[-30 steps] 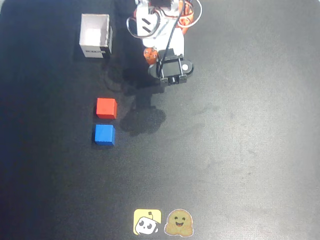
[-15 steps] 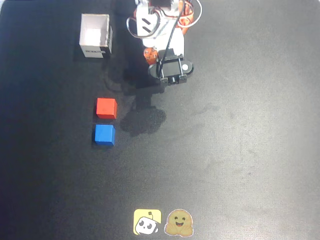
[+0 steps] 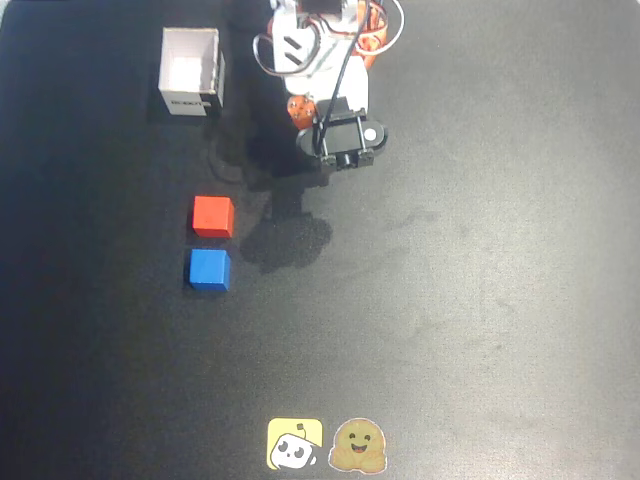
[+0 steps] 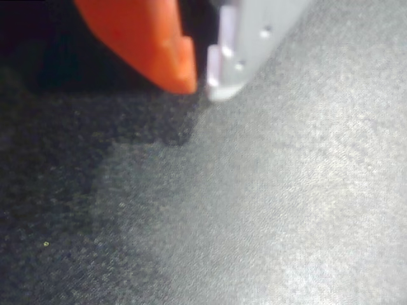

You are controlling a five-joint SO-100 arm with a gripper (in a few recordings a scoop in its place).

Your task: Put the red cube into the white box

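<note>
The red cube (image 3: pixel 213 216) lies on the black table, left of centre in the overhead view, with the blue cube (image 3: pixel 209 269) just below it. The white box (image 3: pixel 190 73) stands open-topped at the upper left, its dark label on the near side. My gripper (image 4: pixel 201 88) hangs over bare table near the arm's base (image 3: pixel 320 50), well right of the cube and above it in the picture. In the wrist view the orange finger (image 4: pixel 152 44) and the white finger (image 4: pixel 245 44) meet at their tips, shut, with nothing between them.
Two stickers, a yellow one (image 3: pixel 294 444) and a brown one (image 3: pixel 359 446), lie at the bottom edge. The arm's shadow (image 3: pixel 285 235) falls right of the cubes. Dark table mat (image 3: pixel 480 300) stretches wide on the right.
</note>
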